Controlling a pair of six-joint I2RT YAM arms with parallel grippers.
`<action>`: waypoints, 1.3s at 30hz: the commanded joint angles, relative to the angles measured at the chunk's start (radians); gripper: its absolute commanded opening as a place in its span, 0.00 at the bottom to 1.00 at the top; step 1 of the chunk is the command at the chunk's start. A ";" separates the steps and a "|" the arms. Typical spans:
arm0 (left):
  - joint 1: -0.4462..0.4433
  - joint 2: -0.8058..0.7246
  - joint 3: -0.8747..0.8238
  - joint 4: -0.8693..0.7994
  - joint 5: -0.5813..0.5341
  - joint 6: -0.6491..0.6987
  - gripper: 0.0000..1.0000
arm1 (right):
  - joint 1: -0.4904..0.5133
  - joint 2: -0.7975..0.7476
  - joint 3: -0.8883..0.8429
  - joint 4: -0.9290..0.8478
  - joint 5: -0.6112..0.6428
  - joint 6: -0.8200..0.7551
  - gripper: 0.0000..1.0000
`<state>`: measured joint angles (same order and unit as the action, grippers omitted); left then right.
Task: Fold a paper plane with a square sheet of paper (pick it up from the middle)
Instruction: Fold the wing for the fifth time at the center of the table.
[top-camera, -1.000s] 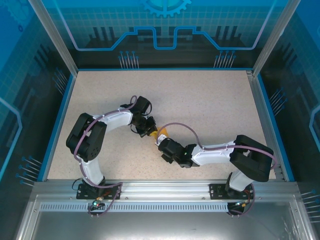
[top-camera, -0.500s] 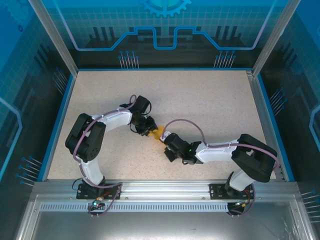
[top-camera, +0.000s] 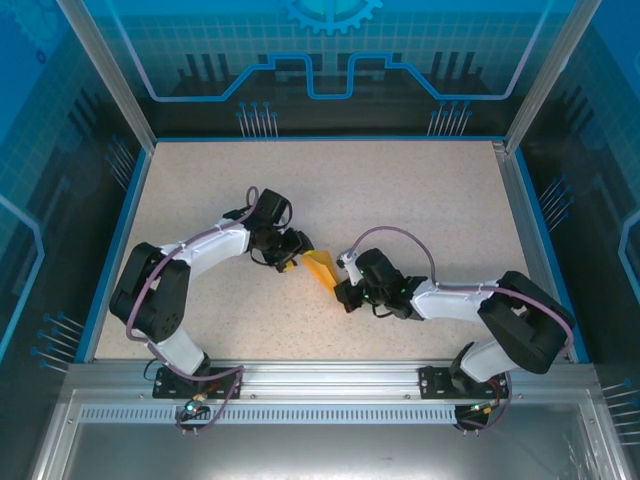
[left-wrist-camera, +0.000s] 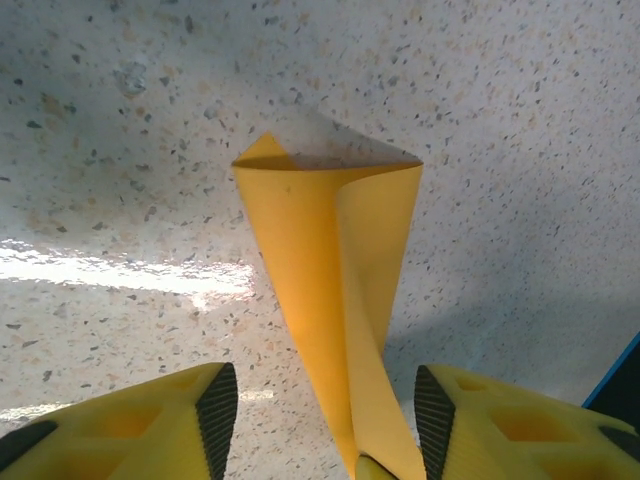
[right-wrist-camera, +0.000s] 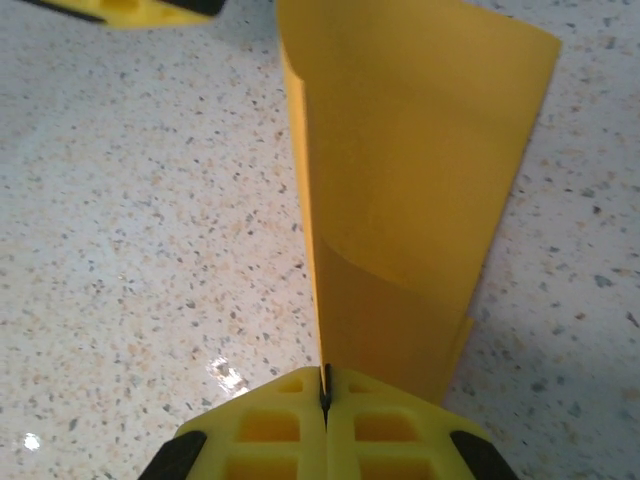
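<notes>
orange folded sheet (top-camera: 321, 270) held on edge mid-tabletop, between the two arms

the right tool (right-wrist-camera: 325, 397) is pressed together on the sheet's lower edge, pinching it so its layers stand up from the speckled tabletop (top-camera: 430, 190). the left tool (left-wrist-camera: 325, 410) is spread, its yellow fingers (left-wrist-camera: 140, 430) flanking the sheet's narrow end, which sits nearer one dark pad. a blue rim (top-camera: 118, 250) borders the tabletop, and a purple cable (top-camera: 390, 231) arches over the right wrist.

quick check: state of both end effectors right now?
Left end effector: open, fingers apart on either side of the folded orange paper, not clamping it.
Right end effector: closed, pinching the orange paper at its near edge.
</notes>
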<state>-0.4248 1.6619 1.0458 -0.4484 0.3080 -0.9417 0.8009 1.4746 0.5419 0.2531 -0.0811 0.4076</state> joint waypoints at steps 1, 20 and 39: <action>-0.018 -0.017 -0.030 0.053 0.036 -0.030 0.58 | -0.017 0.037 0.001 0.058 -0.088 0.036 0.00; -0.030 -0.095 -0.110 0.065 -0.036 -0.056 0.61 | -0.128 0.157 -0.002 0.160 -0.318 0.221 0.00; -0.032 -0.102 -0.146 0.106 -0.022 -0.060 0.57 | -0.206 0.252 -0.027 0.251 -0.430 0.374 0.00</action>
<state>-0.4500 1.5894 0.9268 -0.3603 0.2810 -0.9955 0.6132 1.7000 0.5331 0.4801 -0.4782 0.7486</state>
